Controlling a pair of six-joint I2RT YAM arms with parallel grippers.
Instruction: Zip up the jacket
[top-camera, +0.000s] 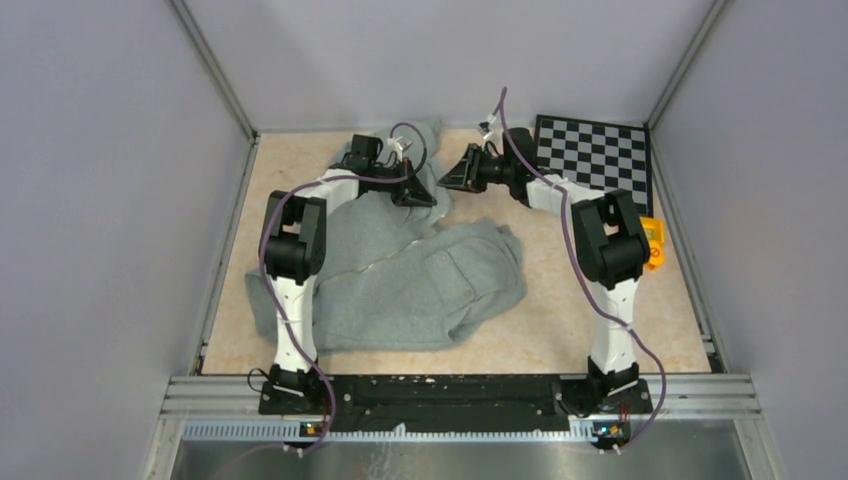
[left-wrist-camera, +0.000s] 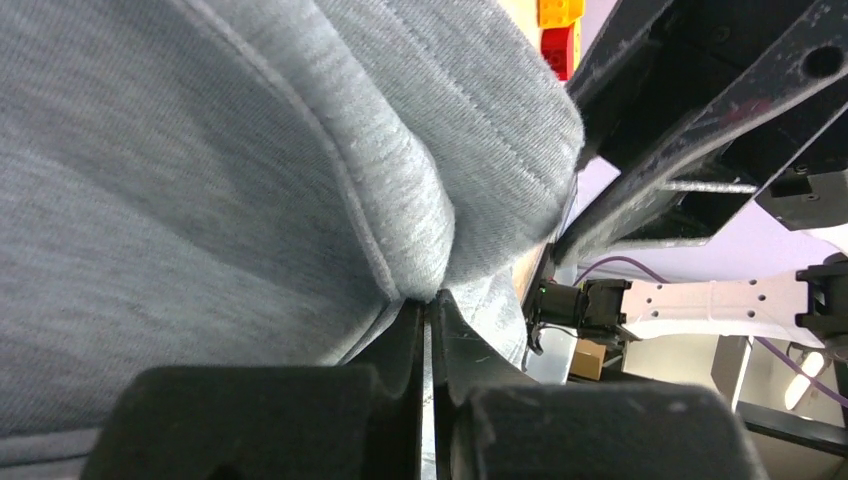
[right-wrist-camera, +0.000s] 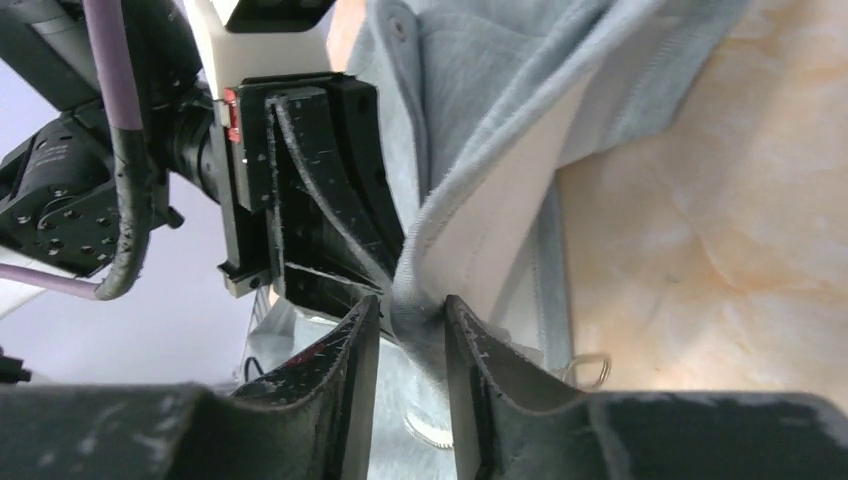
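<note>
The light-grey jacket (top-camera: 420, 285) lies crumpled on the beige table, its upper edge raised between the two grippers. My left gripper (top-camera: 418, 195) is shut on a thick folded hem of the jacket (left-wrist-camera: 200, 200), pinched at the fingertips (left-wrist-camera: 432, 300). My right gripper (top-camera: 448, 178) faces it from the right; its jaws (right-wrist-camera: 410, 305) stand narrow around the jacket's front edge (right-wrist-camera: 480, 100) with its pale tape. A metal ring (right-wrist-camera: 590, 370) lies by that edge. The left gripper's fingers (right-wrist-camera: 320, 200) show close behind. The zipper slider is not clearly visible.
A black-and-white checkerboard (top-camera: 595, 150) lies at the back right. A yellow object (top-camera: 655, 240) sits at the right table edge behind the right arm. Grey walls enclose the table on three sides.
</note>
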